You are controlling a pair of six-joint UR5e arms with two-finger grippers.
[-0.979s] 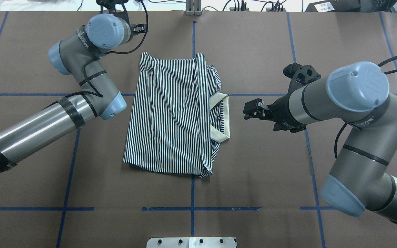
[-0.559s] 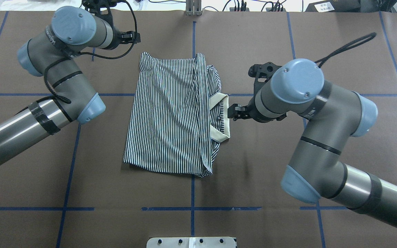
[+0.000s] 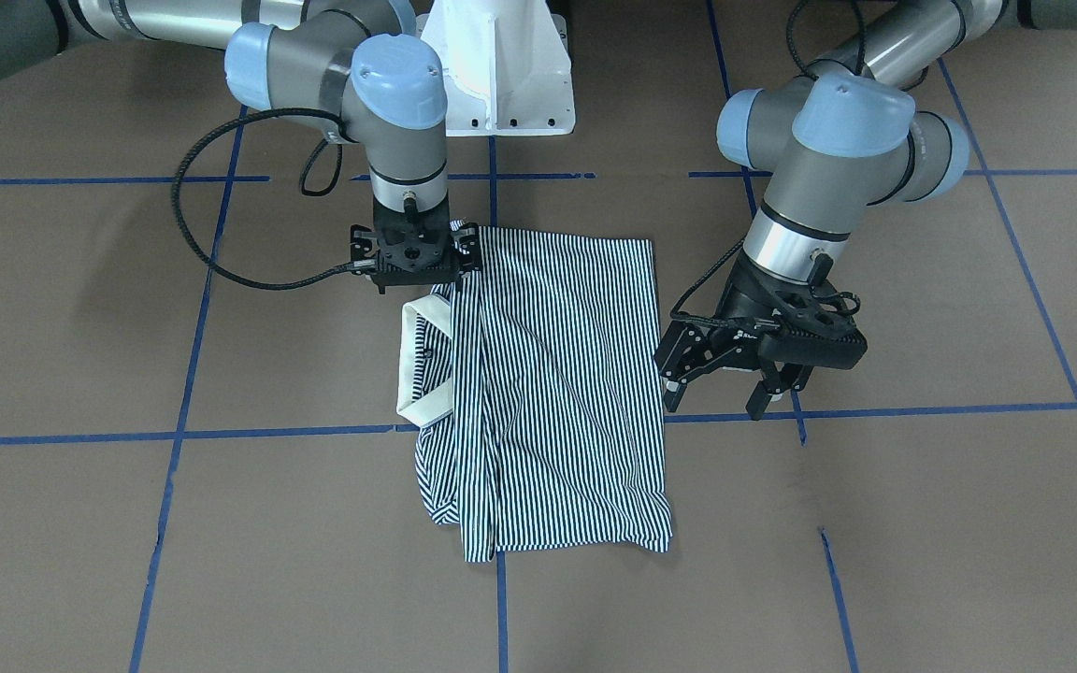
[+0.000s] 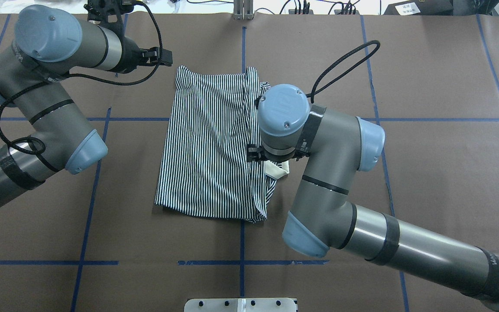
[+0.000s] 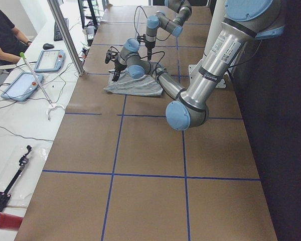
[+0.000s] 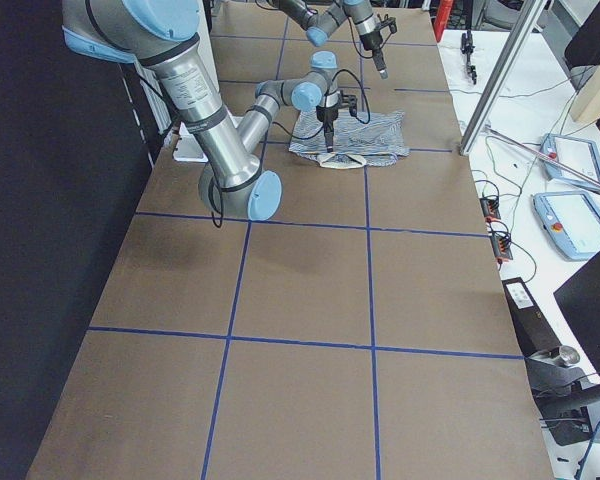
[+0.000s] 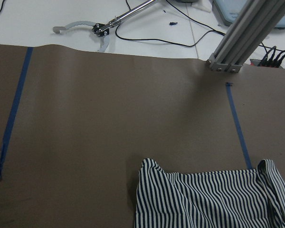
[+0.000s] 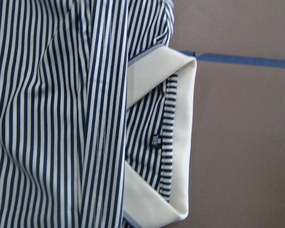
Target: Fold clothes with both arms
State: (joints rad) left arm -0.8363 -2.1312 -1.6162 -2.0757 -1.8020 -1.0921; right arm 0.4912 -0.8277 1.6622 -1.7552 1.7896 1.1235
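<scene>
While hovering over collar [image 3: 426, 360], right gripper [image 3: 414, 262]: grip unreadable (fingers hidden)
left gripper [image 3: 716, 397]: spread wide, beside polo shirt [image 3: 557, 393] edge

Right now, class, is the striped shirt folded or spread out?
Folded, at least partly: the shirt lies as a compact rectangle, layers overlapping along one side beside the cream collar.

Left arm [image 4: 50, 117], right arm [image 4: 336, 143]: grey jointed housings, silver tubes, light blue round caps with small screws. Black tape bands on the tubes; dark lettering on housings. Black braided cable [image 3: 176, 201] at each wrist. Left end effector [image 3: 714, 397], right end effector [image 3: 415, 273]: black, two-fingered. White pedestal [image 3: 501, 75].
</scene>
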